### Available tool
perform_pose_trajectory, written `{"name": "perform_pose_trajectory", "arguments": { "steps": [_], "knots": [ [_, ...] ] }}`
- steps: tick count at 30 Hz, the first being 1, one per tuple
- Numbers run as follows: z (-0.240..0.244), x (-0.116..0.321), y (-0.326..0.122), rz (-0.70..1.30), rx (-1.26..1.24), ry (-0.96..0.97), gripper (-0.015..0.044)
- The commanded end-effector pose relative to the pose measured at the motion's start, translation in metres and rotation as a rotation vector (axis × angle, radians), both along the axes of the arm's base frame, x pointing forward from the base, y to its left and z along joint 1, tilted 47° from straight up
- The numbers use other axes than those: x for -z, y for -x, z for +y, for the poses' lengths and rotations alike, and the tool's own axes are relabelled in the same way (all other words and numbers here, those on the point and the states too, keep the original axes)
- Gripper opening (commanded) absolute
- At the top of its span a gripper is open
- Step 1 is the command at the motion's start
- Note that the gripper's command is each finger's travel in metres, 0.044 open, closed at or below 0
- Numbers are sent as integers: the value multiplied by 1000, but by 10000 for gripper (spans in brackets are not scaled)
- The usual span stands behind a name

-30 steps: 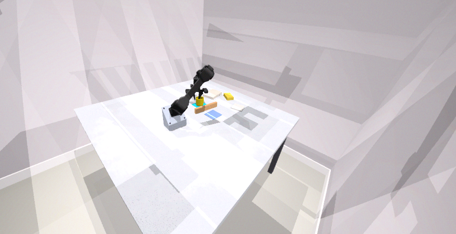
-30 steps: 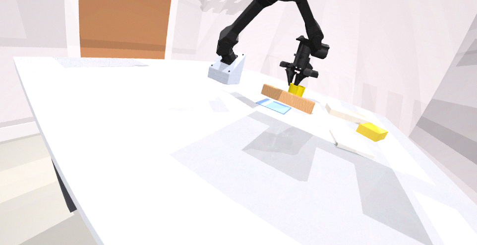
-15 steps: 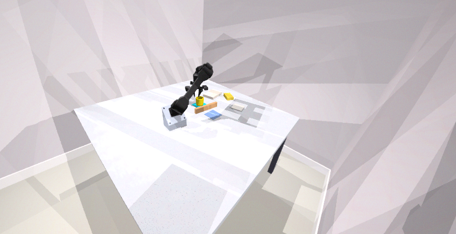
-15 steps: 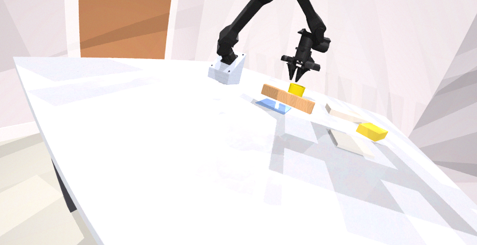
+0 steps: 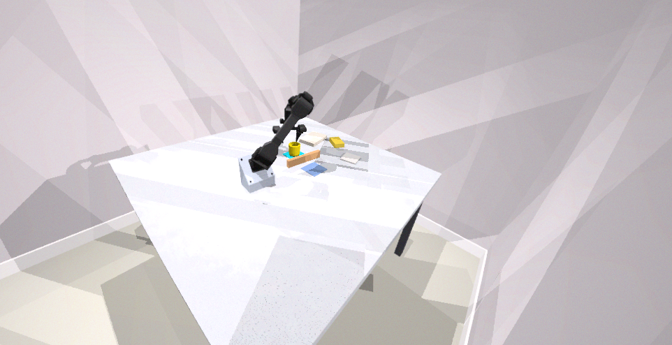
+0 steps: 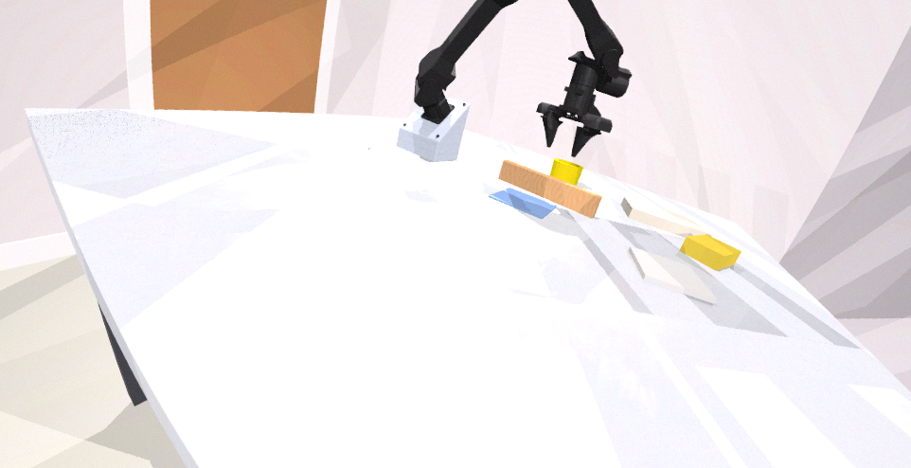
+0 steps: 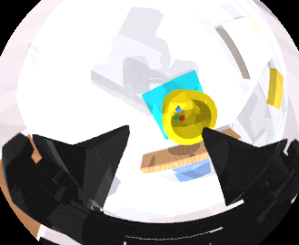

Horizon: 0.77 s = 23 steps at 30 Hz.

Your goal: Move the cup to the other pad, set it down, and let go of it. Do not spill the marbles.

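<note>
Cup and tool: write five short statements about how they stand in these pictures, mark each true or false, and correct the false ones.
1. The tool is shut on the cup. False: it is open and hangs above the cup, holding nothing.
2. The cup stands upright on the turquoise pad. True.
3. Marbles lie inside the cup. True.
4. The cup stands in front of the wooden block in the exterior view. False: it stands behind the block, which hides its base.
5. The cup rests on the blue pad. False: that pad lies on the other side of the block with nothing on it.
</note>
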State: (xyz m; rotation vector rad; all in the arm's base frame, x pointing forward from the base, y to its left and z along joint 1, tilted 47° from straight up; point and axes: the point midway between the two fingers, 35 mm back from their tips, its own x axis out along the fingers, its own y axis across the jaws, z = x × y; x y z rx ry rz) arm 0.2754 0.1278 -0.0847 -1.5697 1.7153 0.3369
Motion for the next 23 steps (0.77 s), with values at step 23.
{"name": "perform_pose_trajectory", "arguments": {
  "steps": [23],
  "knots": [
    [44,-41,6,-2,-3,-4,440]
  ]
}}
